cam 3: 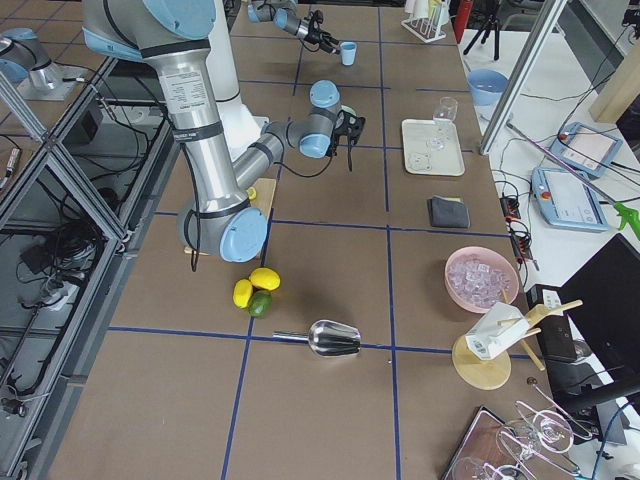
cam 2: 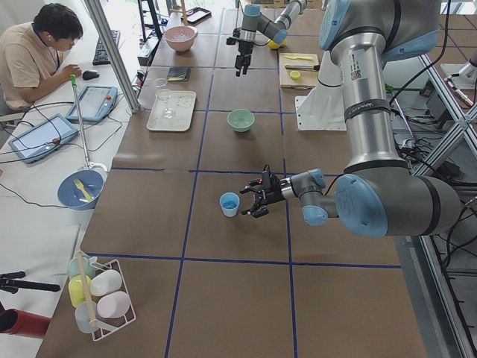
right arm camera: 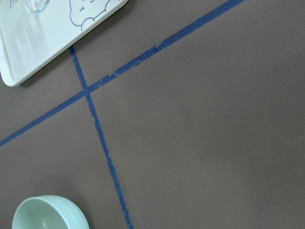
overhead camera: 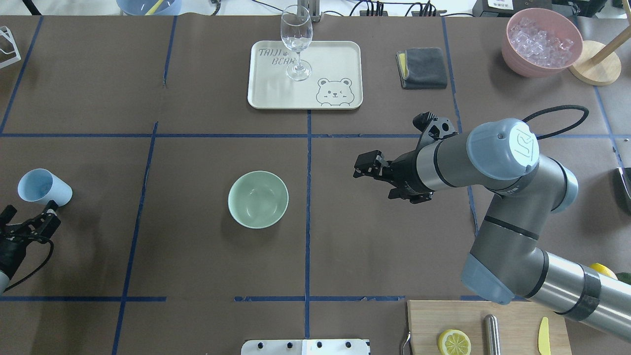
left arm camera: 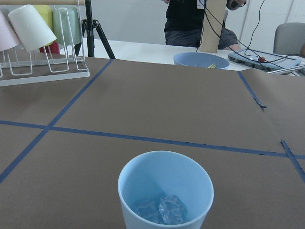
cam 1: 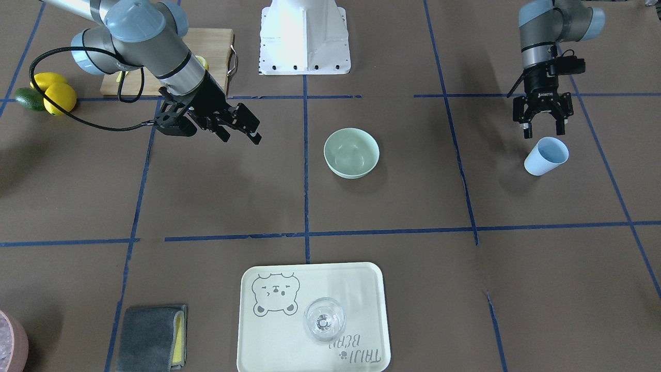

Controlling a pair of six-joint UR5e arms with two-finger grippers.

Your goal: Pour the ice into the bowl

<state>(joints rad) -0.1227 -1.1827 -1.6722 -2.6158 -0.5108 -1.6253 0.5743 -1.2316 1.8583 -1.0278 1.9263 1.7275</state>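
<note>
The pale mint-green bowl stands empty near the table's middle; it also shows in the overhead view and at the bottom left of the right wrist view. A light blue cup stands upright at the robot's far left. The ice, a few clear cubes, lies in the cup's bottom. My left gripper is open and empty, just behind the cup without touching it. My right gripper is open and empty, hovering off the bowl's side.
A white tray with a wine glass sits at the far edge. A grey cloth and a pink container of ice are far right. A cutting board and lemons lie near the robot's right.
</note>
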